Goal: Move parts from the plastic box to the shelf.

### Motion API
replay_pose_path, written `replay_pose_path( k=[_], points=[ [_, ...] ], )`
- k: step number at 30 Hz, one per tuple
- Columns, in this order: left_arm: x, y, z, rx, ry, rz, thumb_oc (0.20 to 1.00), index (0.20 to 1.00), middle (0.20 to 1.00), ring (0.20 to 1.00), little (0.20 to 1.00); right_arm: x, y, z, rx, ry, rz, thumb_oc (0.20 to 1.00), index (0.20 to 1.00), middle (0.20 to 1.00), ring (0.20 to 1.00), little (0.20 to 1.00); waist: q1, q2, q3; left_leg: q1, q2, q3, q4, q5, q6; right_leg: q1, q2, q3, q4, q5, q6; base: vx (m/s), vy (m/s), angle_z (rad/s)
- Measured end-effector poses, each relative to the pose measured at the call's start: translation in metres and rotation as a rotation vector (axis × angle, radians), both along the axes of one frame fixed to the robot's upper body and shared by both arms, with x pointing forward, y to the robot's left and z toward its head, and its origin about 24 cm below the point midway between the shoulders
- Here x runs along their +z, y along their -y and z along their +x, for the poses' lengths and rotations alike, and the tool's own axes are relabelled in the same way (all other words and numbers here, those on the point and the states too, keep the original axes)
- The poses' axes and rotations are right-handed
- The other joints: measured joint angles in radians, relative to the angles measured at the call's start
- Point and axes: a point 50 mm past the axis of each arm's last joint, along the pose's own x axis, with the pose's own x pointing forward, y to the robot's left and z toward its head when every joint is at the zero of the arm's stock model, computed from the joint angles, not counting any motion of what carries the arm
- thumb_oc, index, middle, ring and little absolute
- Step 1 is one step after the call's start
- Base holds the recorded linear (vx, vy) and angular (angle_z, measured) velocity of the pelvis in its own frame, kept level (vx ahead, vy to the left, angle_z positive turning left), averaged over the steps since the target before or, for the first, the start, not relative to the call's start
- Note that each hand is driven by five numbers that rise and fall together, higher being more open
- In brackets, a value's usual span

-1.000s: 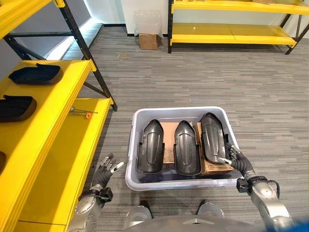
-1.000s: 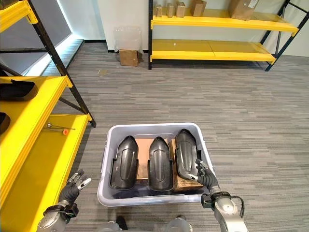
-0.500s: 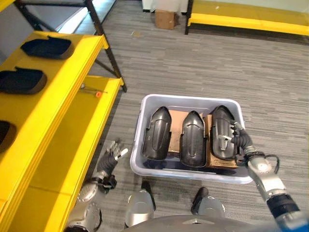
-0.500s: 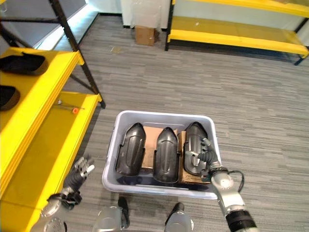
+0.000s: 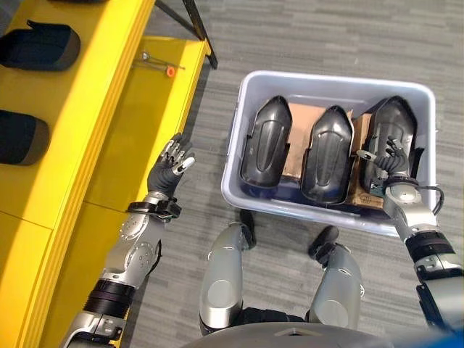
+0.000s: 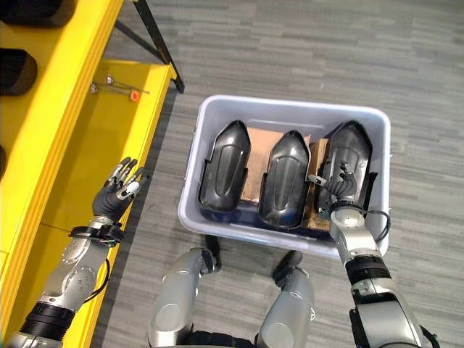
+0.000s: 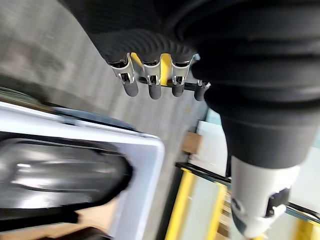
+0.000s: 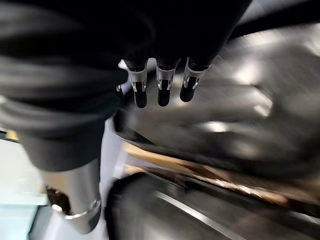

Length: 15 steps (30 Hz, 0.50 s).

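Observation:
A grey plastic box (image 5: pixel 236 123) stands on the carpet and holds three glossy black parts on cardboard: a left part (image 5: pixel 264 148), a middle part (image 5: pixel 328 159) and a right part (image 5: pixel 395 127). My right hand (image 5: pixel 386 161) hovers over the near end of the right part, fingers spread and open; its wrist view has the fingers (image 8: pixel 158 86) just above that shiny part (image 8: pixel 240 115). My left hand (image 5: pixel 171 168) is open in the air between the box and the yellow shelf (image 5: pixel 98 87). In its wrist view the fingers (image 7: pixel 150 84) point past the box rim (image 7: pixel 137 145).
Three black parts (image 5: pixel 40 47) (image 5: pixel 18 138) lie on the yellow shelf's upper level. On the lower level (image 5: pixel 138 123) lies a thin tool with an orange tip (image 5: pixel 169 70). A black shelf post (image 5: pixel 199 32) stands at the far corner. Grey carpet surrounds the box.
The camera has tilted down, so the whole picture has shifted. My right hand has reached further over the right part. My left hand has lifted a little and stays open.

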Motion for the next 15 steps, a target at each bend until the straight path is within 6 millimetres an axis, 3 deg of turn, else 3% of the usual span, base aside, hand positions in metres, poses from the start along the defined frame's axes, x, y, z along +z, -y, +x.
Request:
replay_pose_path(
  k=[6, 10, 15],
  points=[
    [-0.016, 0.005, 0.001, 0.018, -0.064, -0.025, 1.0, 1.0, 1.0, 1.0, 1.0, 0.004, -0.005, 0.007, 0.0, 0.001, -0.006, 1.0, 1.0, 1.0, 1.0, 1.0, -0.005, -0.001, 0.012, -0.017, 0.008, 0.005, 0.003, 0.005, 0.0, -0.032, 0.002, 0.009, 0.019, -0.008, -0.009, -0.07, 0.032, -0.04],
    [-0.016, 0.005, 0.002, 0.02, -0.063, -0.029, 1.0, 1.0, 1.0, 1.0, 1.0, 0.017, 0.003, 0.013, -0.002, 0.027, -0.002, 1.0, 1.0, 1.0, 1.0, 1.0, -0.005, -0.001, 0.015, -0.047, 0.019, 0.005, 0.004, 0.013, -0.008, -0.072, 0.008, 0.013, 0.037, -0.017, -0.022, -0.05, 0.012, -0.04],
    [-0.018, 0.01, 0.002, 0.016, -0.058, -0.055, 1.0, 1.0, 1.0, 1.0, 1.0, 0.026, -0.001, 0.017, 0.052, 0.058, -0.014, 1.0, 1.0, 1.0, 1.0, 1.0, -0.003, -0.001, 0.015, -0.076, 0.038, 0.002, 0.004, 0.022, -0.022, -0.11, 0.025, 0.014, 0.055, -0.03, -0.038, -0.03, -0.005, -0.05]
  ],
)
